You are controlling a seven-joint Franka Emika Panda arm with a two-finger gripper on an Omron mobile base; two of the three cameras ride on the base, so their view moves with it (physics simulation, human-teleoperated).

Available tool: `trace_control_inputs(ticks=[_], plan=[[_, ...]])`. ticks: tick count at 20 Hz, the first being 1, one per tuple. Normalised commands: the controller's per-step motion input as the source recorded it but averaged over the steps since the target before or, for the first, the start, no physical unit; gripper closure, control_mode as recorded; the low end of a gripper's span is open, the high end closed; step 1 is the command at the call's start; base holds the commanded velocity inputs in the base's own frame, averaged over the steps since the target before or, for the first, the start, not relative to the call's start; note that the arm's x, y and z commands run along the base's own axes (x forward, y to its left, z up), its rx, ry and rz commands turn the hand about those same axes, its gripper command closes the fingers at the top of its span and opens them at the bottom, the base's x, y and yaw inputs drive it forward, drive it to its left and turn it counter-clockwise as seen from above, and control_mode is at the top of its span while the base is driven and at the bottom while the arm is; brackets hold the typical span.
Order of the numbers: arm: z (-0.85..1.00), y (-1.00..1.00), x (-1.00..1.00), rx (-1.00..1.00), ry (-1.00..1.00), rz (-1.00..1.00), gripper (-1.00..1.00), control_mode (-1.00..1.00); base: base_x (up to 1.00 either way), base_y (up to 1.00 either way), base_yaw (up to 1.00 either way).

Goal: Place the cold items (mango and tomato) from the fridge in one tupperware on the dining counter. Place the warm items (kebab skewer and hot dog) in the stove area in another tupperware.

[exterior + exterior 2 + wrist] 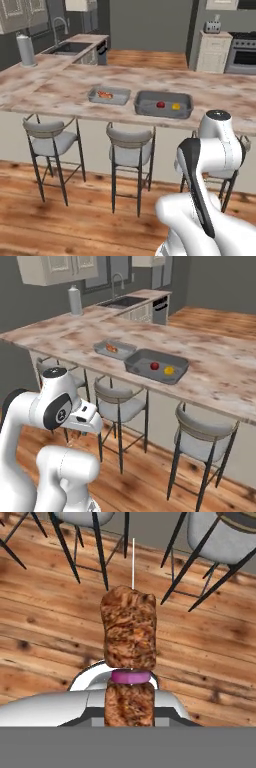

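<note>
My gripper [81, 431] hangs low over the wooden floor in front of the stools, shut on the kebab skewer [129, 634]: brown meat chunks, a purple onion slice and a thin white stick tip pointing away from the hand. On the dining counter [65, 90] lies a shallow light-grey tupperware [122, 92] holding the hot dog [104, 94]. Right of it, a larger dark-grey tupperware [145, 107] holds the red tomato [160, 104] and the yellow mango [175, 106]. From the right base view, hot dog [111, 348], tomato [154, 365] and mango [169, 370] lie the same way.
Three grey stools [130, 150] with thin dark legs stand along the counter's near edge, close to the hand. A paper towel roll [26, 50] and a sink [67, 47] are at the far left. The stove [243, 52] and a toaster [213, 26] are at the back right.
</note>
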Motion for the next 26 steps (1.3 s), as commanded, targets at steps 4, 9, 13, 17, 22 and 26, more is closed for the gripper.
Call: trace_control_inputs(ticks=[4, 9, 13, 17, 22, 26], plan=[[0.00, 0.00, 0.00, 0.00, 0.00, 0.00, 1.00, 1.00, 0.54, 1.00, -0.39], [0.00, 0.00, 0.00, 0.00, 0.00, 0.00, 1.00, 1.00, 0.61, 1.00, -0.54], [0.00, 0.00, 0.00, 0.00, 0.00, 0.00, 1.00, 1.00, 0.70, 1.00, -0.55], [0.00, 0.00, 0.00, 0.00, 0.00, 0.00, 1.00, 1.00, 0.46, 1.00, -0.36], [0.00, 0.00, 0.00, 0.00, 0.00, 0.00, 1.00, 1.00, 0.67, 0.56, -0.13], [0.00, 0.00, 0.00, 0.00, 0.00, 0.00, 1.00, 1.00, 0.81, 0.00, 0.00]])
